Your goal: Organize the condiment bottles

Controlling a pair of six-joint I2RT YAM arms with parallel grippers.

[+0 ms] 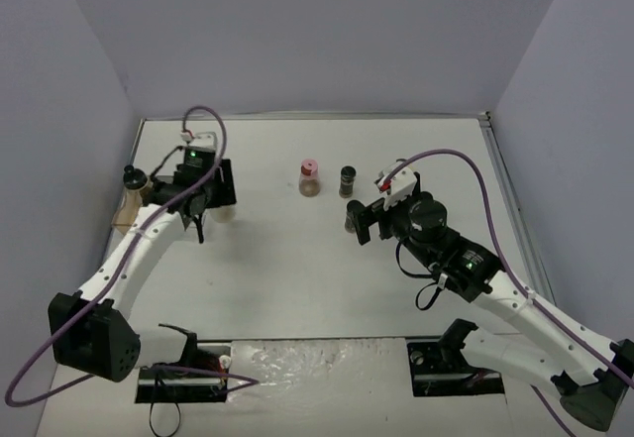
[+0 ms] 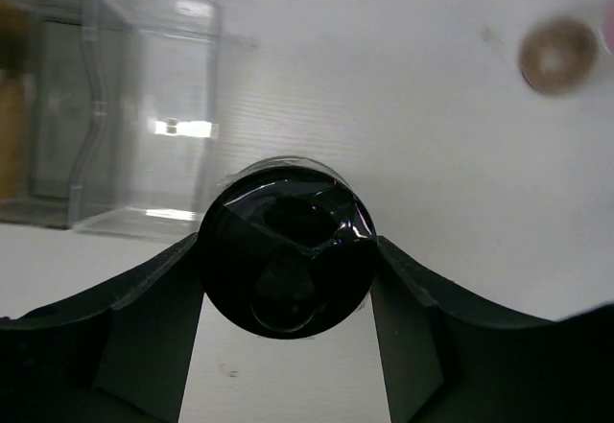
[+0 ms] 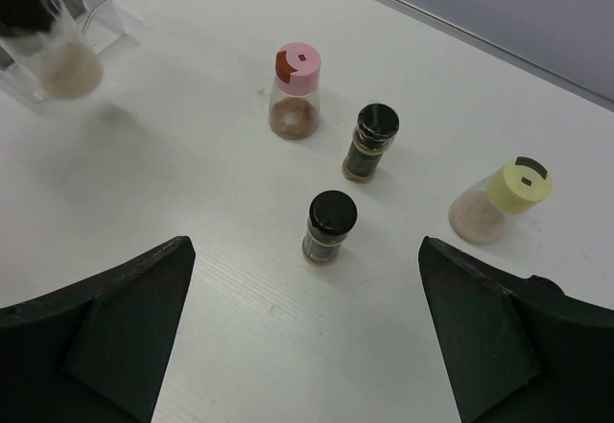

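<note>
The white surface (image 1: 277,259) carries a clear tray (image 2: 144,106) at its left edge; glare makes the tray's contents hard to read. The left jaws are closed partway on the held jar (image 2: 286,250), just beside the tray, its black cap hiding its body. The right jaws gape wide, empty, above mid-surface. There the pink-capped jar (image 3: 295,92), far black-capped jar (image 3: 369,142), near black-capped jar (image 3: 329,226) and yellow-capped jar (image 3: 502,200) stand apart. The right arm hides the yellow-capped jar from the top view.

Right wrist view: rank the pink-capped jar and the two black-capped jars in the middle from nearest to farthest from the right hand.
Measured from the right hand:
1. Lower black-capped jar: centre of the view, closest.
2. Upper black-capped jar: just behind the first, slightly to the right.
3. Pink-capped jar: farthest back, slightly to the left.
</note>
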